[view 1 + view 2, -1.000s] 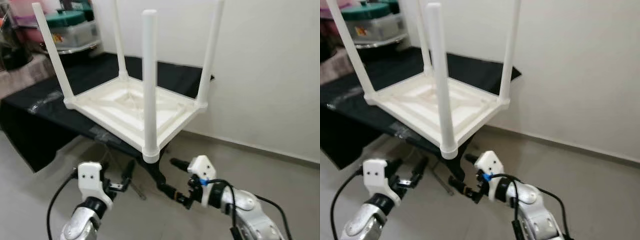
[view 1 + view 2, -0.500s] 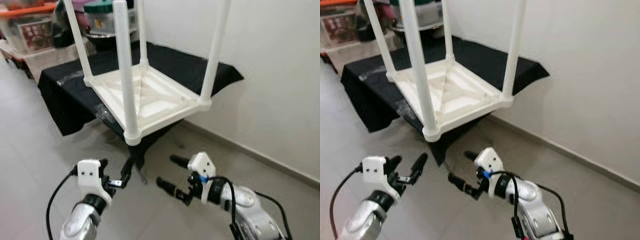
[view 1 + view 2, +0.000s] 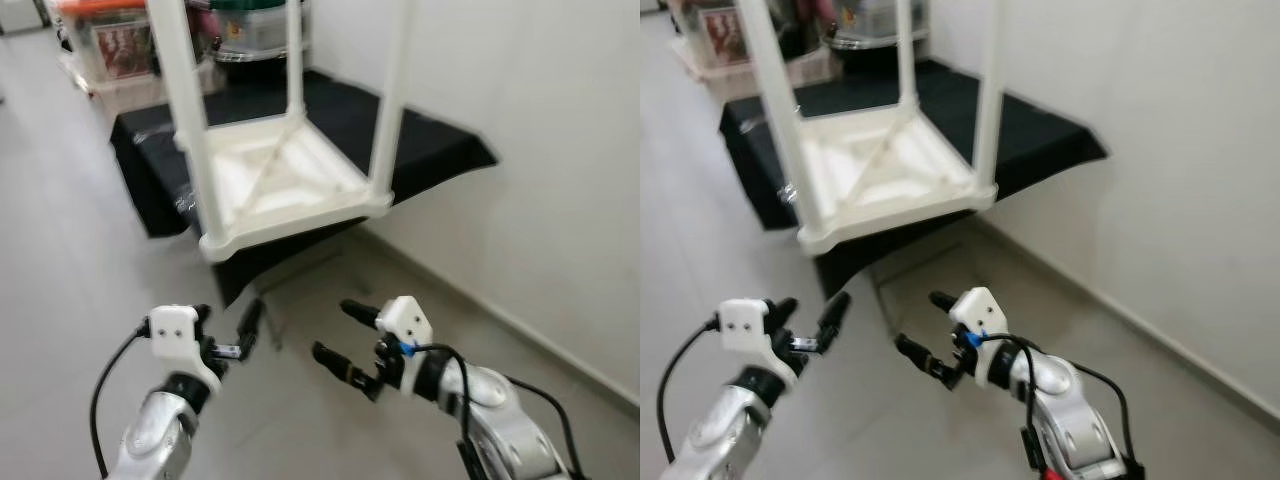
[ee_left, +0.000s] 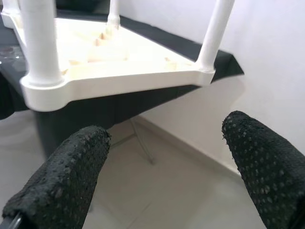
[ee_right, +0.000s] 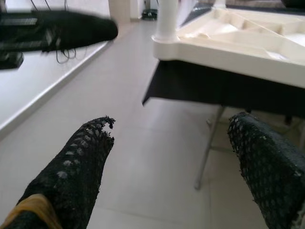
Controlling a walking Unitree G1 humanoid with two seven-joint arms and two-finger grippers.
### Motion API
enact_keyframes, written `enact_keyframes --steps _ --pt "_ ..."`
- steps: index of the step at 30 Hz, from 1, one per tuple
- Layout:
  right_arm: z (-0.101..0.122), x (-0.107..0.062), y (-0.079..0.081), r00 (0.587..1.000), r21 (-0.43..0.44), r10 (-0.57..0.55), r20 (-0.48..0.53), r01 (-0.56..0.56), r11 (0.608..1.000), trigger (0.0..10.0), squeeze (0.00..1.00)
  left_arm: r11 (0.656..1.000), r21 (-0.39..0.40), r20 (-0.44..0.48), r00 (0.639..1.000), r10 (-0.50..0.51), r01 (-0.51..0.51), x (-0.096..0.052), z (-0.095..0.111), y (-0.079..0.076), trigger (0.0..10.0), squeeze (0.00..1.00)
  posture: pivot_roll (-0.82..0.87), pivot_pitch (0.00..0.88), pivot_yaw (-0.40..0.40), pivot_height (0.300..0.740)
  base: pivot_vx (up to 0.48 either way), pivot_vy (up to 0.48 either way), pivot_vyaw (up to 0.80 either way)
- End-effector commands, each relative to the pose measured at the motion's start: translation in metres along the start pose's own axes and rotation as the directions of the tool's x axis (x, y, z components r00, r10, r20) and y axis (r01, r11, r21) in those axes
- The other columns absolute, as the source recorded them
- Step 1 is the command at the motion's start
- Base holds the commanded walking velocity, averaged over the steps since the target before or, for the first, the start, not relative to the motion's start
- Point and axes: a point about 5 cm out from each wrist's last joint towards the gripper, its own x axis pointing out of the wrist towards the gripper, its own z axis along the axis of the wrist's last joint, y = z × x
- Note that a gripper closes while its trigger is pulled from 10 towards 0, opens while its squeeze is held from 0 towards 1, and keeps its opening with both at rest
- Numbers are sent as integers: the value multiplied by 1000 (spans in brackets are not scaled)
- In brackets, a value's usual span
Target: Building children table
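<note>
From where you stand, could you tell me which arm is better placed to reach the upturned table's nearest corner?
Probably left: the left tool hangs open almost under the white table's nearest corner; the right tool is further aside.

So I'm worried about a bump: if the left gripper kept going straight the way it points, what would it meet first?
Probably the black cloth hanging under the near edge of the upturned white table. The left gripper, fingers open, aims just below that edge; depth is unclear.

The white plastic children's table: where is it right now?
The white plastic children's table lies upside down, legs up, on a black-draped table beside the wall, ahead of both open grippers.
</note>
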Motion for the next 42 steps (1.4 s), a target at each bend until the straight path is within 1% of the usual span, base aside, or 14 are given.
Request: enact_keyframes --steps 1,2,3,5,6,8,11,12,14,16,21,26,30,42 --pt "0 4 5 1000 -1 19 1 -19 1000 10000 0 996 16 -13 996 88 -87 0 -3 13 10000 0 -11 51 -17 740 0 0 0" --pt "0 4 6 1000 -2 18 2 -18 1000 10000 0 986 39 17 987 161 -161 5 3 21 10000 0 -10 56 -16 740 0 0 0" --pt "0 4 6 1000 -2 18 2 -18 1000 10000 0 986 39 17 987 161 -161 5 3 21 10000 0 -10 56 -16 740 0 0 0" --pt "1 4 7 1000 -21 8 1 -8 1000 10000 0 942 84 72 945 320 -325 13 15 40 10000 0 -14 61 -13 740 0 0 0" --pt "2 4 8 1000 -30 3 0 -3 1000 10000 0 925 90 82 928 362 -369 15 18 46 10000 0 -14 62 -11 740 0 0 0" --pt "2 5 7 1000 -34 -8 -1 8 999 10000 0 914 105 78 920 385 -391 16 19 50 10000 0 -16 66 -9 740 0 0 0" --pt "2 5 7 1000 -31 -13 0 13 999 10000 0 923 98 68 928 367 -372 15 18 49 10000 0 -16 71 -4 740 0 0 0" --pt "3 4 8 1000 -33 -21 10 21 999 10000 0 941 111 27 948 317 -318 10 11 43 10000 0 -15 75 -2 740 0 0 0" --pt "4 3 8 1000 -39 -19 13 20 999 10000 0 948 107 18 953 301 -301 9 9 40 10000 0 -15 75 -2 740 0 0 0" --pt "2 3 11 1000 -82 6 -7 -6 997 10000 0 957 121 -3 964 264 -262 1 3 33 10000 0 -6 81 -3 740 442 0 781" --pt "4 4 12 1000 -56 10 12 -9 998 10000 0 957 126 -18 964 266 -262 -6 0 30 10000 0 1 82 -2 740 441 0 473" --pt "0 6 14 1000 -111 15 -27 -18 994 10000 0 950 138 -16 958 286 -281 -5 0 31 10000 0 4 78 -2 740 444 0 800" --pt "2 6 13 1000 -103 2 -9 -3 995 10000 0 949 142 -14 958 287 -282 -3 0 31 10000 0 4 78 -2 740 446 0 800" --pt "1 7 11 1000 -74 -18 -14 17 997 10000 0 961 129 -32 968 250 -244 3 1 29 10000 0 -6 75 -1 740 410 0 0"
